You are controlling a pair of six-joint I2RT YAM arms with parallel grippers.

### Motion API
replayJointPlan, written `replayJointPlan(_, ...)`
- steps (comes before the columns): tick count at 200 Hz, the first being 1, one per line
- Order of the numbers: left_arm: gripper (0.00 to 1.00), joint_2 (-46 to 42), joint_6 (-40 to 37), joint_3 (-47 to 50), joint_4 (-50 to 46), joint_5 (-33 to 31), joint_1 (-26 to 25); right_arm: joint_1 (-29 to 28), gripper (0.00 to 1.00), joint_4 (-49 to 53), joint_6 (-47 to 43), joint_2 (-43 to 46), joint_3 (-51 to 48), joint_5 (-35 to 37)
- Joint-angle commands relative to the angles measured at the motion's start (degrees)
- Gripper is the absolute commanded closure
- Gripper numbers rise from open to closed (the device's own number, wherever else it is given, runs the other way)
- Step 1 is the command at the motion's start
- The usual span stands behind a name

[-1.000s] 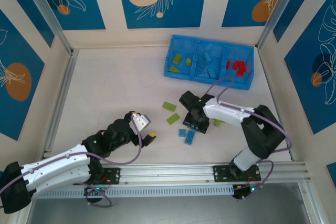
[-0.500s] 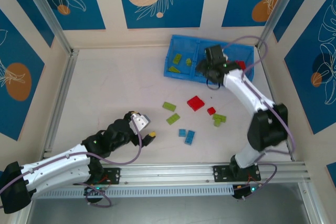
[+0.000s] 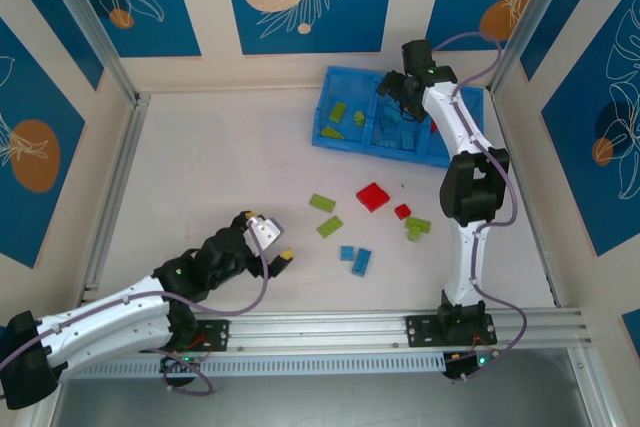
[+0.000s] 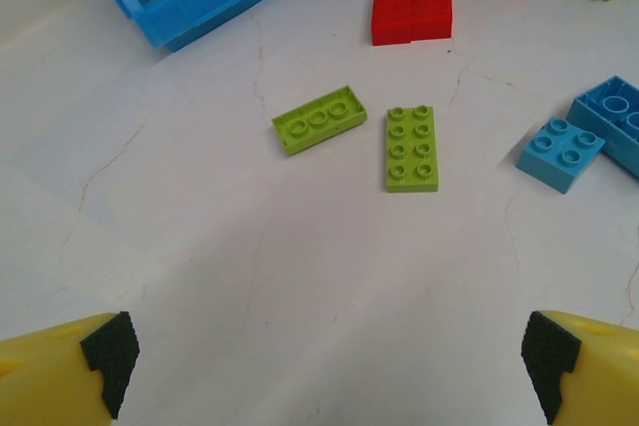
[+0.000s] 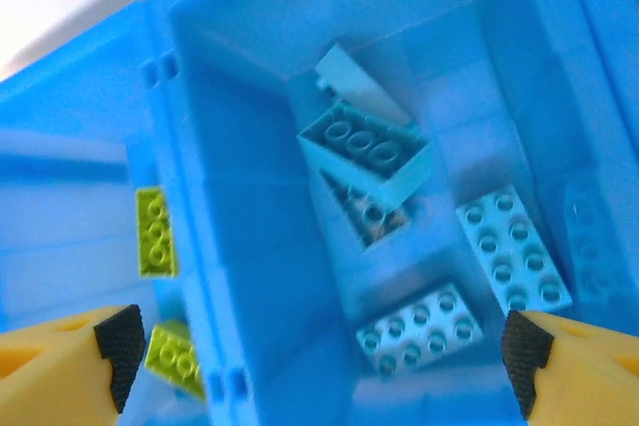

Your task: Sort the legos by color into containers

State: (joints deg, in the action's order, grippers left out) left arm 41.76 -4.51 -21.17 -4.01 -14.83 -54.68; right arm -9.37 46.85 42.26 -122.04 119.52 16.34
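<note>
At the far right of the worktop (image 3: pixel 220 167), the right end effector (image 5: pixel 319 346) hangs with its fingers spread wide and empty over the middle compartment (image 5: pixel 240 147) of the blue tray (image 3: pixel 360 147). The low glossy walls stand close on both sides. Light blue legos (image 5: pixel 364 152) lie jumbled inside, with lime legos (image 5: pixel 155 231) one compartment to the left. Near left, the left end effector (image 4: pixel 324 356) gapes empty above a bare, pale, hairline-cracked surface. To its right lie loose studded bricks: a flat lime plate (image 4: pixel 319 119), a red block (image 4: pixel 411 7) and a light blue brick (image 4: pixel 561 154).
</note>
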Motion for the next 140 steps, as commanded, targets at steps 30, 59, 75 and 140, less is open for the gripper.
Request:
replayJointPlan(30,0.0,3.02,3.91,1.42,7.89,-10.41,0.23,-9.4,0.05,-5.58,-4.98,30.14,-27.95,-4.32)
replayJointPlan(59,0.0,4.93,12.42,-0.05,7.8,-11.51,1.79,-16.06,0.06,-12.31,-6.64,46.45,-46.91,-7.35)
replayJointPlan(75,0.0,7.1,17.89,-4.12,4.9,-8.03,2.34,-19.51,0.06,-12.76,-6.55,54.0,-54.1,-8.16)
replayJointPlan(140,0.0,43.18,27.38,-35.21,-13.01,12.96,8.75,-25.34,0.06,-6.03,-0.69,68.91,-64.0,-5.86)
